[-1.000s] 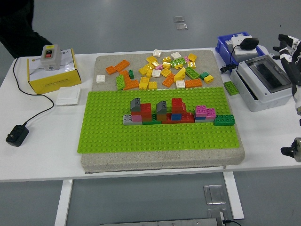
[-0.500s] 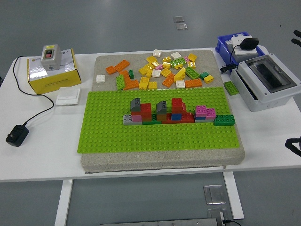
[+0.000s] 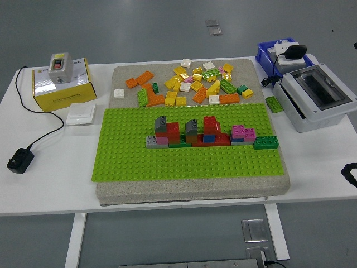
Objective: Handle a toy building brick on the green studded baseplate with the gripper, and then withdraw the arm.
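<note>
The green studded baseplate [image 3: 189, 162] lies on a grey pad in the middle of the table. A low row of joined bricks [image 3: 203, 134] in red, grey, pink and blue stands across its middle. A dark green brick [image 3: 266, 142] sits at the row's right end. Loose orange, yellow, green and white bricks [image 3: 189, 84] are scattered on the pad behind the plate. Only a small black piece of my right hand [image 3: 352, 174] shows at the picture's right edge, well clear of the plate. My left arm is out of sight.
A yellow box with a grey switch [image 3: 60, 81], a white plate [image 3: 81, 114] and a black power adapter [image 3: 20, 160] lie at the left. At the right stand a blue bin [image 3: 273, 53] and a grey enclosure [image 3: 318, 95], with one green brick [image 3: 273, 104] beside it.
My right arm has pulled back out past the right edge, leaving only a sliver in view. A dark figure at the top left corner has gone. The bricks have not moved.
</note>
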